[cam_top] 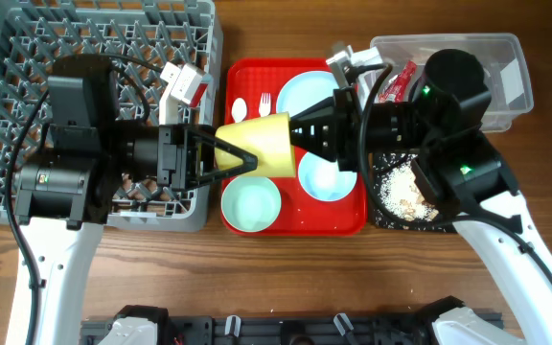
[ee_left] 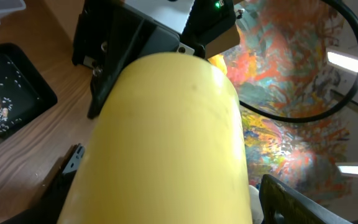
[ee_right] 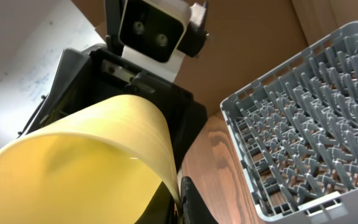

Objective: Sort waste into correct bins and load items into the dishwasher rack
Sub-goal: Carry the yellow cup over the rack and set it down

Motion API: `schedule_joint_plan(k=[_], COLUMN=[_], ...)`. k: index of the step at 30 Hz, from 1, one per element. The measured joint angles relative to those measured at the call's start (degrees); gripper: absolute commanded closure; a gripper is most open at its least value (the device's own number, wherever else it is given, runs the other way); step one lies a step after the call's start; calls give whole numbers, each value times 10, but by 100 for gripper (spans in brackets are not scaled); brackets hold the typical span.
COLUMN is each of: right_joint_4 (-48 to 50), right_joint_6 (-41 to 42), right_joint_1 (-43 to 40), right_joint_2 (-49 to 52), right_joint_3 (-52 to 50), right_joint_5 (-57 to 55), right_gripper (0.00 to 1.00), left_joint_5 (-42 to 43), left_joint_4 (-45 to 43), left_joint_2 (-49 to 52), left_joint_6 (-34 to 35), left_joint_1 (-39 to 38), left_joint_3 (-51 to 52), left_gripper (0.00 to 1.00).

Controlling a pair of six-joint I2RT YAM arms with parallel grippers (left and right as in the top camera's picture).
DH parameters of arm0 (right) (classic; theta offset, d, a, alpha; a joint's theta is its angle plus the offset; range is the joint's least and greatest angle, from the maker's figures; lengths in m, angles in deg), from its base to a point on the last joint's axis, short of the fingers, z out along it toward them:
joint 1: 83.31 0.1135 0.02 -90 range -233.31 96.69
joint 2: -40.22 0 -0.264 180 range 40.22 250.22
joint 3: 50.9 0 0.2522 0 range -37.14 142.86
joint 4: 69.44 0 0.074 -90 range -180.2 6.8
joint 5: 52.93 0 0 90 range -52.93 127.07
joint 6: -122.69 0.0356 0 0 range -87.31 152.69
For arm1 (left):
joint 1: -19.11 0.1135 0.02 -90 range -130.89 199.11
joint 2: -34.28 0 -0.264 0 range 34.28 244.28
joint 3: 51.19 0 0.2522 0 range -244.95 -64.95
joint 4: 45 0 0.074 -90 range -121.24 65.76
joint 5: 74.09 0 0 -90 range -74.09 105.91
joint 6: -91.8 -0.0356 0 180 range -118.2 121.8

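The small yellow cup (cam_top: 262,144) hangs on its side above the red tray, between both grippers. My right gripper (cam_top: 300,132) is shut on its rim; the right wrist view shows the fingers (ee_right: 179,205) pinching the cup wall (ee_right: 73,162). My left gripper (cam_top: 236,158) is open, with its fingers spread around the cup's base; the cup (ee_left: 166,143) fills the left wrist view. The grey dishwasher rack (cam_top: 27,57) is at left. The pale blue plate (cam_top: 305,91), two bowls (cam_top: 250,204) (cam_top: 326,177), white spoon (cam_top: 241,107) and fork (cam_top: 265,100) lie on the tray.
The red serving tray (cam_top: 247,81) lies in the middle. The clear tub (cam_top: 506,57) at back right holds the red wrapper (cam_top: 401,84). The black tray (cam_top: 381,206) with crumbly scraps lies under my right arm. The rack (ee_right: 303,124) shows in the right wrist view.
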State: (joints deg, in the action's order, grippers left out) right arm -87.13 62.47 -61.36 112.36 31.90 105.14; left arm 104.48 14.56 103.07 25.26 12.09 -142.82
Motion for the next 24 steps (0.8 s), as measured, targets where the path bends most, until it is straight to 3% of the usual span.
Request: schedule_joint_plan(k=[6, 10, 14, 19, 24], right_joint_4=[2, 2, 1, 1, 1], right_joint_6=[4, 4, 4, 4, 4], right_joint_1=[-9, -9, -9, -10, -11], right_joint_2=[0, 0, 0, 0, 0], right_joint_3=[0, 0, 0, 0, 0], right_joint_5=[10, 16, 24, 28, 40], right_gripper=[96, 96, 96, 96, 96], left_joint_5=[-1, -2, -2, -2, -2], left_joint_4=[0, 0, -3, -12, -12], left_joint_2=[0, 0, 0, 0, 0], left_joint_6=[0, -1, -2, -3, -2], left_joint_1=[0, 0, 0, 0, 0], left_joint_3=[0, 0, 0, 0, 0], left_gripper=[28, 9, 9, 25, 28])
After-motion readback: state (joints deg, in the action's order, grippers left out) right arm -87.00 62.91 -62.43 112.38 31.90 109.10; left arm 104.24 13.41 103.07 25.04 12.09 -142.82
